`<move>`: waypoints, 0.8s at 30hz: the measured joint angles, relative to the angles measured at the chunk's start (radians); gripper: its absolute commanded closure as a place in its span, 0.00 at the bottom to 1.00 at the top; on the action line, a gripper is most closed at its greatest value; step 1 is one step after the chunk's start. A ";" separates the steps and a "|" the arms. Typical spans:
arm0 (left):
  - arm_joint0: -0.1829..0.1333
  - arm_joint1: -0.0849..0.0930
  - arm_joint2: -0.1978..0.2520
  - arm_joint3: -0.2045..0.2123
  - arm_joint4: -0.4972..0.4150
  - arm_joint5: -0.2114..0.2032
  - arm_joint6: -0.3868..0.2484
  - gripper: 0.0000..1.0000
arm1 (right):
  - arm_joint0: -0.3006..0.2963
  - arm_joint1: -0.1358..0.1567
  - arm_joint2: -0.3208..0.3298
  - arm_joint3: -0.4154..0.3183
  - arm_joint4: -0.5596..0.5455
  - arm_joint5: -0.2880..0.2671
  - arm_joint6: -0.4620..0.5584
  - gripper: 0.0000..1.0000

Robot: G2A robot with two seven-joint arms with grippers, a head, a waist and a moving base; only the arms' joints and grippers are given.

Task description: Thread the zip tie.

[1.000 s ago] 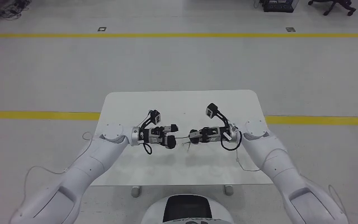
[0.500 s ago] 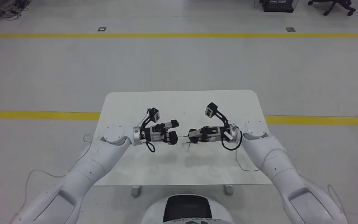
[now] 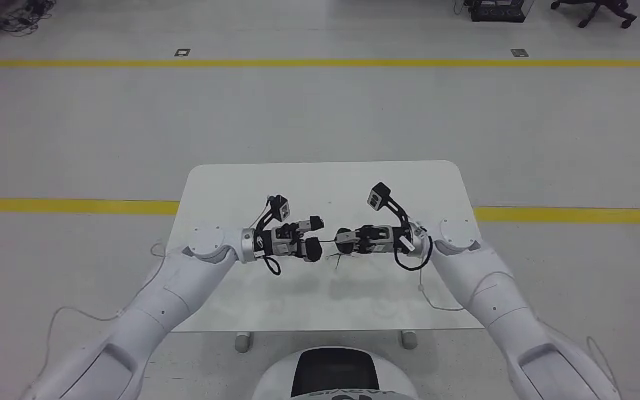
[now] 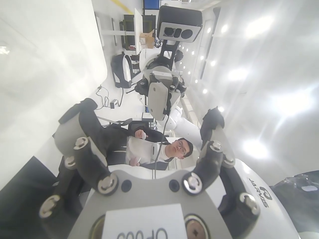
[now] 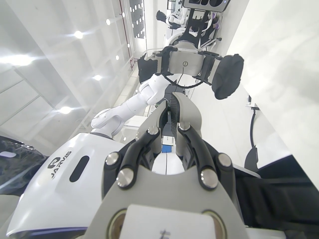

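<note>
Above the middle of the white table (image 3: 220, 190) my two grippers face each other, tips a short way apart. My right gripper (image 3: 344, 240) (image 5: 172, 100) is shut, fingers pressed together on a thin black zip tie (image 3: 327, 243) that sticks out toward the left gripper, with a loose strand hanging below. My left gripper (image 3: 312, 246) (image 4: 149, 110) is open, its fingers (image 4: 84, 110) spread wide with nothing between them. From the right wrist view the left gripper (image 5: 187, 72) stands open straight ahead, its black pads (image 5: 228, 75) far apart.
The tabletop around both arms is bare white, with its rounded far edge (image 3: 320, 164) well behind the grippers. A yellow floor line (image 3: 90, 205) runs past the table on both sides.
My left gripper has shifted slightly toward the table's far side and closer to the right gripper's tip. The right arm has hardly moved.
</note>
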 measured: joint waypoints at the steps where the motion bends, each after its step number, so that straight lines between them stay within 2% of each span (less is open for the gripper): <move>1: 0.000 0.000 -0.001 0.000 0.000 0.001 -0.002 0.00 | 0.000 0.000 0.000 0.000 0.000 0.002 0.000 1.00; 24: 0.007 -0.009 -0.003 -0.006 0.007 0.013 -0.022 0.00 | 0.018 -0.006 -0.024 0.030 0.018 0.003 0.002 1.00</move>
